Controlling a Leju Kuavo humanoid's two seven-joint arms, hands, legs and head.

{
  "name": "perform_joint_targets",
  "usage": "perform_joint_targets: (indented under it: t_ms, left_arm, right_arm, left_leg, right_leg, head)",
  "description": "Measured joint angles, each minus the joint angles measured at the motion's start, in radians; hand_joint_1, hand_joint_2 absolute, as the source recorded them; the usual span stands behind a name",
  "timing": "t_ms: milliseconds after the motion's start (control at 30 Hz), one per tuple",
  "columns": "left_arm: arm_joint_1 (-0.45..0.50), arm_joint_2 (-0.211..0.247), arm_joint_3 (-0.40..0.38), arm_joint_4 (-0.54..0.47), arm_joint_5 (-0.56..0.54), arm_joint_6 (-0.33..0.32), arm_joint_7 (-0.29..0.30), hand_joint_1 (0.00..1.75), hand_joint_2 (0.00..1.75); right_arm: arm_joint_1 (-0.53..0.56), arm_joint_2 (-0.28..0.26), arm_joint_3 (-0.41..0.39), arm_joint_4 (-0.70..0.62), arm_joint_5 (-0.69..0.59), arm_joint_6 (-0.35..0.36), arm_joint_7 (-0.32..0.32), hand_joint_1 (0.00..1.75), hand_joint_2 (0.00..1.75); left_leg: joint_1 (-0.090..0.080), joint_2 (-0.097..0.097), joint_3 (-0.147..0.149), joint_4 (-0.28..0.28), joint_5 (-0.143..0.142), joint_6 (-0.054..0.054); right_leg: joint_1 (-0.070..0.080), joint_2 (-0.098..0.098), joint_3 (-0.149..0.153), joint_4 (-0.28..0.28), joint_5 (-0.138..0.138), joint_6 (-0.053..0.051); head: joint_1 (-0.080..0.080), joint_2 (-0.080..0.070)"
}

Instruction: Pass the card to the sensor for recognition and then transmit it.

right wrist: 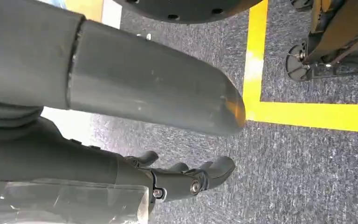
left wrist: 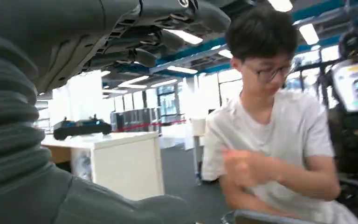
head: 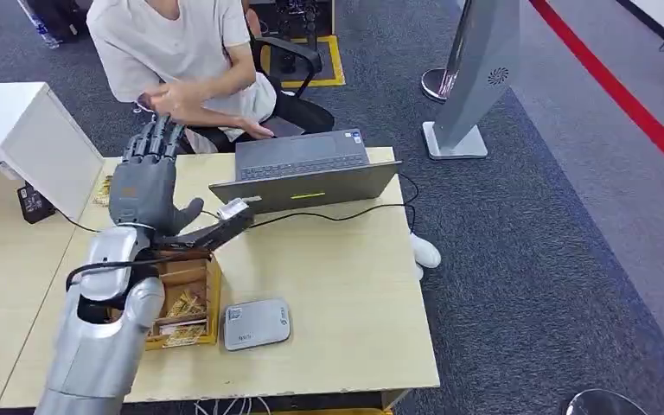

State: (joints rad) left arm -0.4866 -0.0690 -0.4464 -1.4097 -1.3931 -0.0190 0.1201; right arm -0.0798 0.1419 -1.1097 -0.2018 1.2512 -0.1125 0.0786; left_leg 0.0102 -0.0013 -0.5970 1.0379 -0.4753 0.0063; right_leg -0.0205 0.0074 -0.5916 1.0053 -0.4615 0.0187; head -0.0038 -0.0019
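My left hand is raised over the table's back edge, fingers stretched toward a seated person and thumb out to the side. I see no card between its fingers. A small white thing by the thumb tip is the wrist camera fixed to my left arm. The person's blurred hand is just beyond my fingertips and shows again in the left wrist view. The grey card sensor lies flat near the table's front edge. My right hand hangs over the carpet, fingers loosely bent, holding nothing.
A wooden box of cards sits under my left forearm, beside the sensor. A half-folded laptop with a black cable stands at the back of the table. A white cabinet is at the left, a grey stand on the carpet at the right.
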Motion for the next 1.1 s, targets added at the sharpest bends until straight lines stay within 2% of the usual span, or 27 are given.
perform_joint_targets:
  t_ms: [67,167,233,367,667,767,1100]
  left_arm:
    - [0.078,0.042,-0.04,-0.1,0.02,0.03,-0.043,0.0,1.75]
    - [0.219,0.126,-0.126,-0.232,0.029,0.076,-0.047,0.0,1.75]
    - [0.287,0.166,-0.163,-0.275,0.045,0.095,-0.051,0.0,1.75]
    - [0.359,0.225,-0.195,-0.317,0.066,0.101,-0.065,0.0,1.75]
    - [0.397,0.269,-0.213,-0.349,0.074,0.102,-0.073,0.0,1.75]
    - [0.415,0.282,-0.213,-0.348,0.113,0.058,-0.081,0.0,1.75]
    - [0.471,0.325,-0.214,-0.239,0.146,0.031,-0.066,0.0,1.75]
  right_arm:
    - [0.0,0.001,-0.019,0.0,-0.029,0.0,0.0,0.0,0.0]
    - [0.009,0.002,-0.043,0.0,-0.049,0.0,0.0,0.0,0.0]
    - [0.01,0.002,-0.055,0.0,-0.05,0.0,-0.001,0.0,0.0]
    - [0.011,0.002,-0.07,0.0,-0.05,0.0,-0.002,0.0,0.0]
    - [0.01,0.002,-0.083,0.0,-0.05,0.0,-0.001,0.0,0.0]
    - [0.01,0.002,-0.087,0.0,-0.058,0.0,0.008,0.0,0.0]
    - [0.01,0.001,-0.089,-0.002,-0.046,0.0,0.023,0.0,0.0]
  left_leg:
    - [0.0,0.003,0.003,-0.001,-0.003,-0.002]
    - [0.0,0.004,0.004,-0.001,-0.004,-0.002]
    - [0.001,0.003,0.004,-0.001,-0.004,-0.002]
    - [0.001,0.003,0.003,-0.001,-0.004,-0.002]
    - [0.0,0.002,0.003,-0.001,-0.004,-0.001]
    - [0.0,0.002,0.004,-0.001,-0.004,-0.001]
    - [0.001,0.002,0.004,-0.001,-0.005,-0.001]
  right_leg:
    - [0.0,0.003,0.0,0.0,-0.001,-0.001]
    - [0.0,0.004,0.001,0.0,-0.003,-0.001]
    - [0.001,0.003,0.001,0.0,-0.004,-0.002]
    - [0.001,0.003,0.001,0.0,-0.005,-0.002]
    - [0.0,0.002,0.001,0.0,-0.004,-0.001]
    - [0.0,0.002,0.002,0.0,-0.004,-0.002]
    - [0.001,0.002,0.001,0.0,-0.005,-0.002]
  head:
    - [0.0,0.0]
    - [-0.001,0.0]
    - [-0.001,0.0]
    - [0.0,0.0]
    - [-0.001,0.0]
    - [-0.001,0.0]
    - [-0.001,0.0]
